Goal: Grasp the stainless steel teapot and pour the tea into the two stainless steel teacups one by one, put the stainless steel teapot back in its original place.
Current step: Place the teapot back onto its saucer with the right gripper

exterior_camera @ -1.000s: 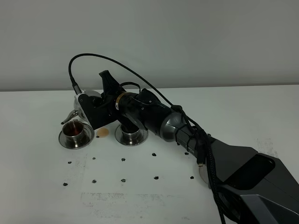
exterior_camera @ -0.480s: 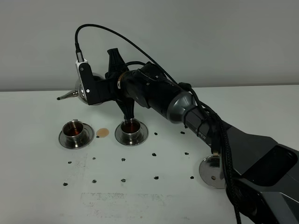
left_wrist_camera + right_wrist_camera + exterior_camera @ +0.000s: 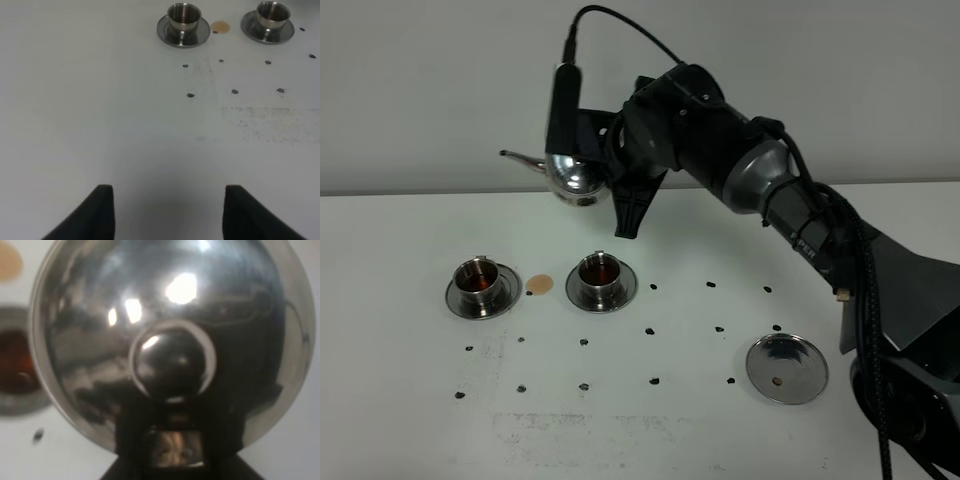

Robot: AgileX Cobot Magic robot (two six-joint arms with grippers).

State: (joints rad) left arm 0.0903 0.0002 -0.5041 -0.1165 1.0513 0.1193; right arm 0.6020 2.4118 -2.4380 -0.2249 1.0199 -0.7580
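My right gripper (image 3: 598,165) is shut on the stainless steel teapot (image 3: 572,176) and holds it high above the table, spout (image 3: 520,157) pointing left. The teapot's domed lid (image 3: 170,345) fills the right wrist view. Two steel teacups stand on saucers below: the left one (image 3: 479,279) and the right one (image 3: 599,274), both holding dark tea. They also show in the left wrist view, left cup (image 3: 183,18) and right cup (image 3: 273,14). The empty round saucer (image 3: 787,368) lies at the right front. My left gripper (image 3: 167,210) is open and empty over bare table.
A small tan spot (image 3: 539,284) lies between the two cups. Several small dark marks (image 3: 653,381) dot the white table (image 3: 640,430) in front of the cups. The right arm (image 3: 790,220) reaches across from the right.
My right gripper has lifted the teapot up and to the right, away from the cups, and levelled it. The right cup now shows tea and the empty saucer is uncovered.
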